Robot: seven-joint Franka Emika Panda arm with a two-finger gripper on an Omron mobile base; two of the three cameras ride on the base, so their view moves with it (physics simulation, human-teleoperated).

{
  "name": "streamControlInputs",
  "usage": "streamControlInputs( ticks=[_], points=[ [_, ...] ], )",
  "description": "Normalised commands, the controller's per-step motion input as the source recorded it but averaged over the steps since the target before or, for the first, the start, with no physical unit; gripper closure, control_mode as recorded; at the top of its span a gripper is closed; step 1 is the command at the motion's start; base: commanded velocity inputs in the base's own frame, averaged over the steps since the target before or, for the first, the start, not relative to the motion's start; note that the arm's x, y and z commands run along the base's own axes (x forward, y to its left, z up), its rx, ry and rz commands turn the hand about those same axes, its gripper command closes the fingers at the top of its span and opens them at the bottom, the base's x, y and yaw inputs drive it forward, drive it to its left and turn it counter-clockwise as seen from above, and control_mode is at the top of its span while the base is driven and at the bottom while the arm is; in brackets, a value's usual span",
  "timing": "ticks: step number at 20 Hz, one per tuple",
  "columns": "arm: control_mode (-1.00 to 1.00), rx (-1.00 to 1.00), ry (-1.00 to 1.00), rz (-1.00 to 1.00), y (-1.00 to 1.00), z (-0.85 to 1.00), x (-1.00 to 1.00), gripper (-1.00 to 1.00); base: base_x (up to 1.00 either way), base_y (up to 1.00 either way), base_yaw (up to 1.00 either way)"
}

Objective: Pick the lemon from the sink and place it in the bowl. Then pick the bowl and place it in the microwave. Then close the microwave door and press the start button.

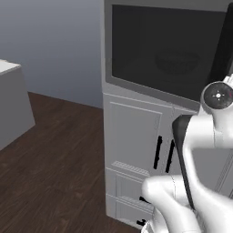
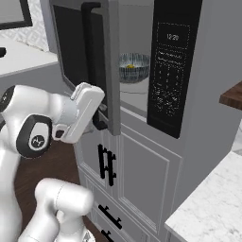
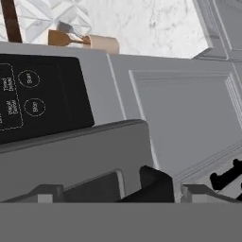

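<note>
A: The bowl [image 2: 133, 67] sits inside the microwave [image 2: 142, 90], a yellow bit of lemon [image 2: 130, 66] showing in it. So the loading looks done.

B: And the door [image 2: 85, 61] stands part open, swung out toward the arm. The gripper [image 2: 100, 118] is tucked at the door's lower edge, right beside it.

A: Sensible spot, I'd say: pushing low on the free edge swings the door shut with little effort.

B: Is the gripper spread or pressed together?

A: Spread, it looks; the door's edge hides the fingers, but the hand view shows both tips held apart [image 3: 156, 184] against the grey door frame.

B: The control panel [image 2: 170, 71] waits to the right, with round buttons [image 3: 34, 107] in the hand view. Start comes once the door is shut.
</note>
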Motion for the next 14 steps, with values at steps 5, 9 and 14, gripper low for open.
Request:
streamControlInputs(
  ticks=[5, 9, 14],
  points=[
    [-1.00, 0.02, -0.01, 0.00, -0.14, 0.00, 1.00, -1.00, 0.00, 0.00, 0.00],
    [-1.00, 0.00, 0.00, 0.00, -0.03, 0.00, 1.00, -1.00, 0.00, 0.00, 0.00],
    [-1.00, 0.00, 0.00, 0.00, 0.00, 0.00, 1.00, -1.00, 0.00, 0.00, 0.00]
  ],
)
